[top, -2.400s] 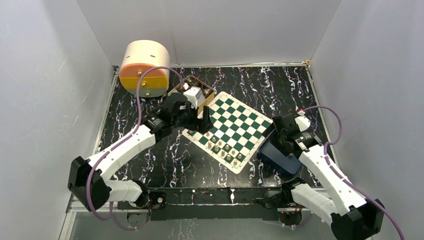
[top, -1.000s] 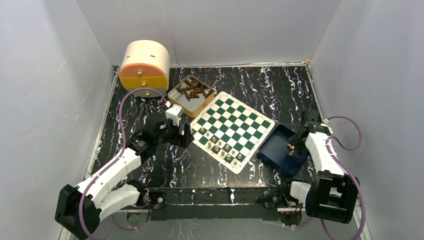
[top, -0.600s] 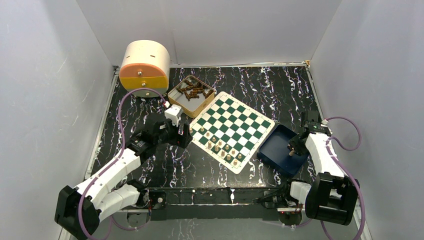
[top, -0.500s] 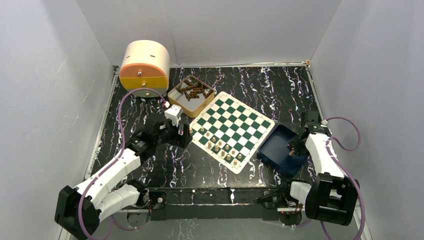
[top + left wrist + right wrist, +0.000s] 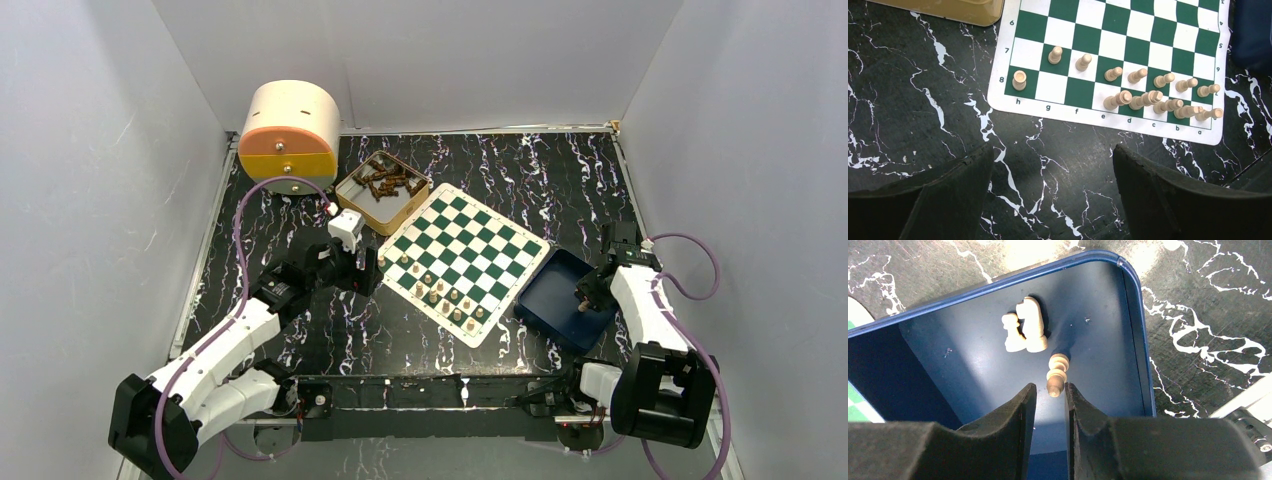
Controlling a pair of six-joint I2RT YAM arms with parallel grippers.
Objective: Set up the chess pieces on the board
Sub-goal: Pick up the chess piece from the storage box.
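Logged the board lying flat and skewed on the black marbled table, one corner pointing toward the back wall; saw the chess pieces standing in two rows along the edge nearest the arms, on the ranks marked 7 and 8; noted them crowded toward the a-file end, with a rook-like piece alone on the h8 corner square.

Found the left claw spread wide and holding nothing; placed it over bare table just off the board's lettered border, about level with the g and f marks, touching neither board nor pieces.

Found the right claw down inside the dark blue tray; saw its jaws drawn almost together, closing around but not yet gripping the near end of a lone piece, the other end pointing toward the tray's far wall; noted two more pieces lying on their sides against each other on the tray floor just beyond it, clear of the claw.

Placed the tray just beside the board's right-hand edge in the top view; could not tell whether touching.

Spotted an open tan tin of dark brown pieces just off the board's far-left edge; marked a cream and orange round tub at the table's back-left corner.
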